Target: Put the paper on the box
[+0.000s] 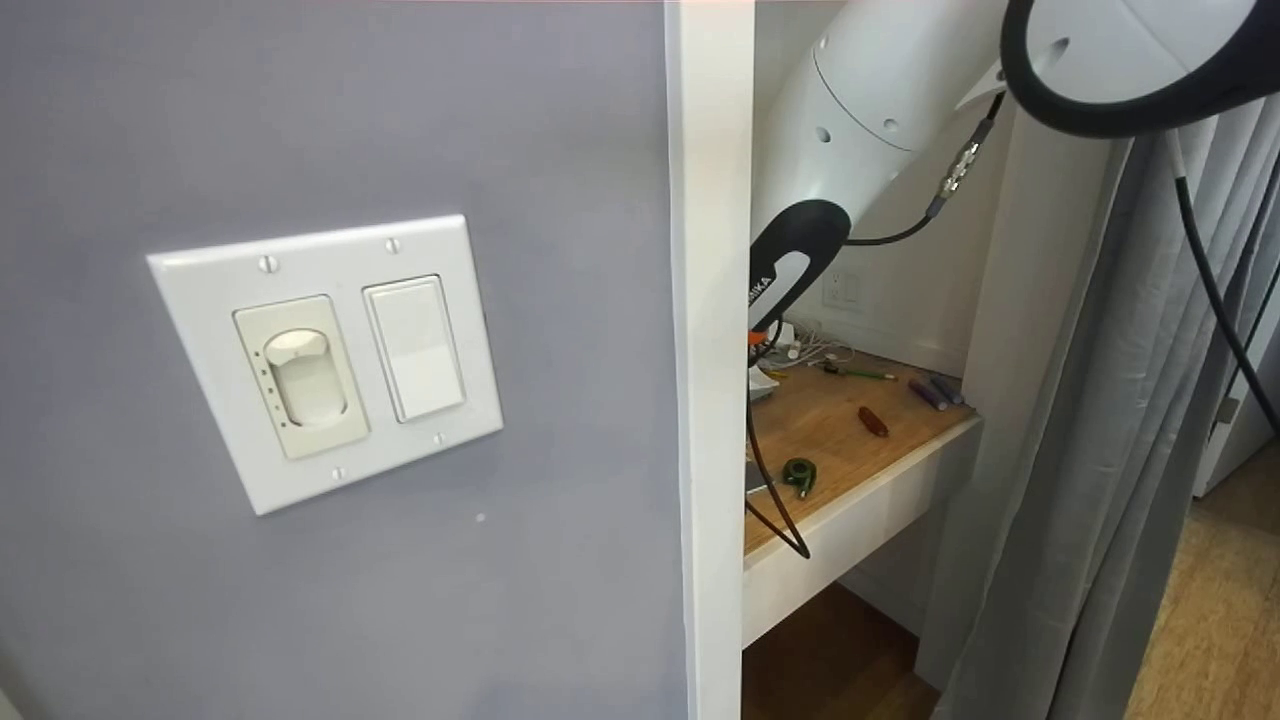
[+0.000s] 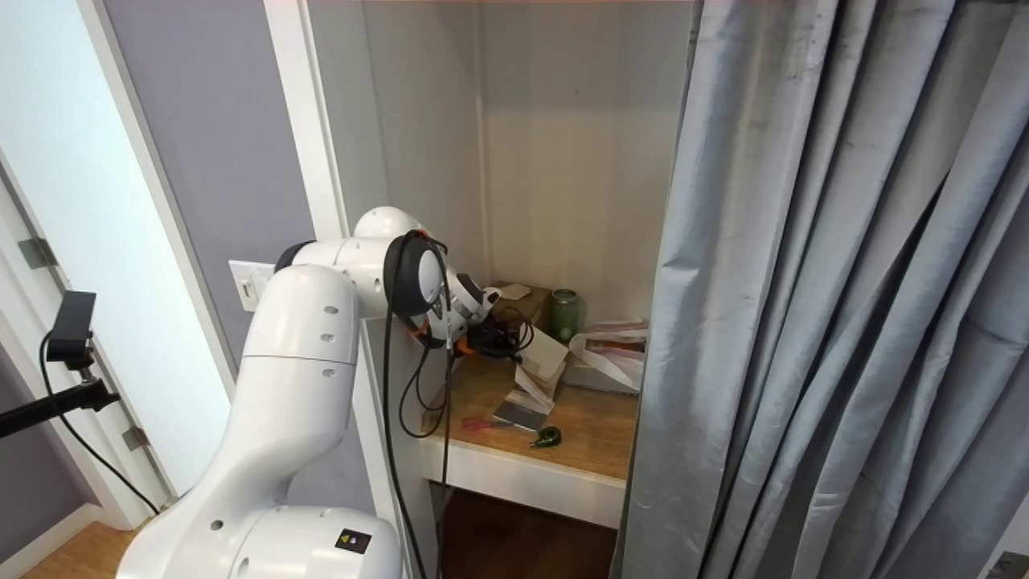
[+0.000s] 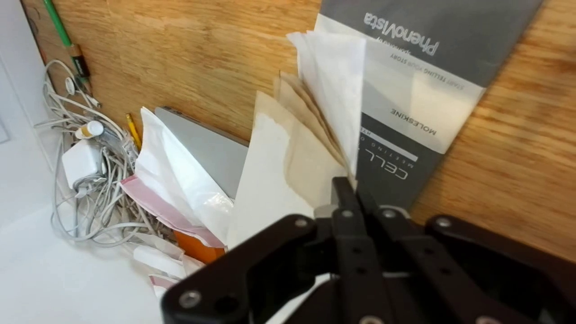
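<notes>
My gripper is nearly closed, with the paper pinched between its fingertips. The paper is a fold of white and tan sheets. In the wrist view, its layers meet at the fingertips and fan out. It hangs above a dark booklet on the wooden desk. In an exterior view the gripper is partly hidden by its cables, with the paper below and beside it. The brown box stands behind the gripper in the back left corner. A light sheet lies on its top.
A green jar stands beside the box. A tray with plastic wrapping is on the right. Scissors and a green tape dispenser lie near the desk's front. White cables lie along a wall. A grey curtain hangs at right.
</notes>
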